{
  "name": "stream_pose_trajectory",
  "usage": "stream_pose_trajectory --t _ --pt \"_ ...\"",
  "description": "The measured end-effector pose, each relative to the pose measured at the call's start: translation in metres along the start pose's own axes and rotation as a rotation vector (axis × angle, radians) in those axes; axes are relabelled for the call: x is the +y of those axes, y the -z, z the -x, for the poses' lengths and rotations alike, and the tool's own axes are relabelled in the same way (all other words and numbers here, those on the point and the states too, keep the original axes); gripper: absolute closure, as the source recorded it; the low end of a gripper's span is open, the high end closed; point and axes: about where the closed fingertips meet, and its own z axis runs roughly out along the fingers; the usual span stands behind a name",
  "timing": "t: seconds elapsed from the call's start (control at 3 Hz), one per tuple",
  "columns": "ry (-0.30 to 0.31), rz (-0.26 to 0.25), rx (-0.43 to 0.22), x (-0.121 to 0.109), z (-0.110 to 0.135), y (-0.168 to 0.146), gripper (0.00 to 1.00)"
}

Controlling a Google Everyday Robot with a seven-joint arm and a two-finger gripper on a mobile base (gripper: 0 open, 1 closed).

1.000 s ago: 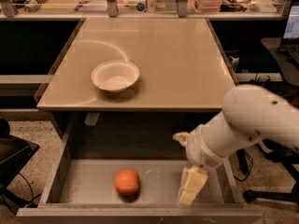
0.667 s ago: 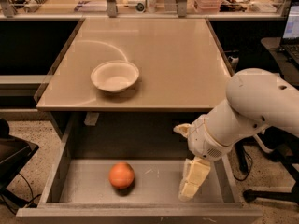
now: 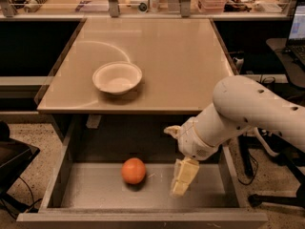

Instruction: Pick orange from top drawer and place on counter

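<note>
The orange lies on the grey floor of the open top drawer, left of the middle. My gripper hangs over the drawer just right of the orange, at the end of the white arm coming in from the right. It is open and empty: one pale finger points down toward the drawer floor, the other sticks out to the upper left. It does not touch the orange. The beige counter lies above and behind the drawer.
A white bowl stands on the counter near its front left. A cluttered shelf with metal posts runs along the back. A laptop and a chair with cables are at the right. A dark object sits at the lower left.
My gripper has moved left and slightly up inside the drawer, closing the gap to the orange. The orange still rests on the drawer floor.
</note>
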Motion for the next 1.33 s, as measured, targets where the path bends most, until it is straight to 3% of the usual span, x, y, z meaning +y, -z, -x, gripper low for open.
stream_pose_trajectory --t 0.33,1.0,1.33 --pt "0.043 -0.079 -0.127 -0.043 0.019 -0.016 0.0" --pt "0.044 -0.111 -0.132 -0.04 0.018 -0.03 0.0" --pt "0.034 -0.107 -0.112 -0.03 0.017 -0.087 0.0"
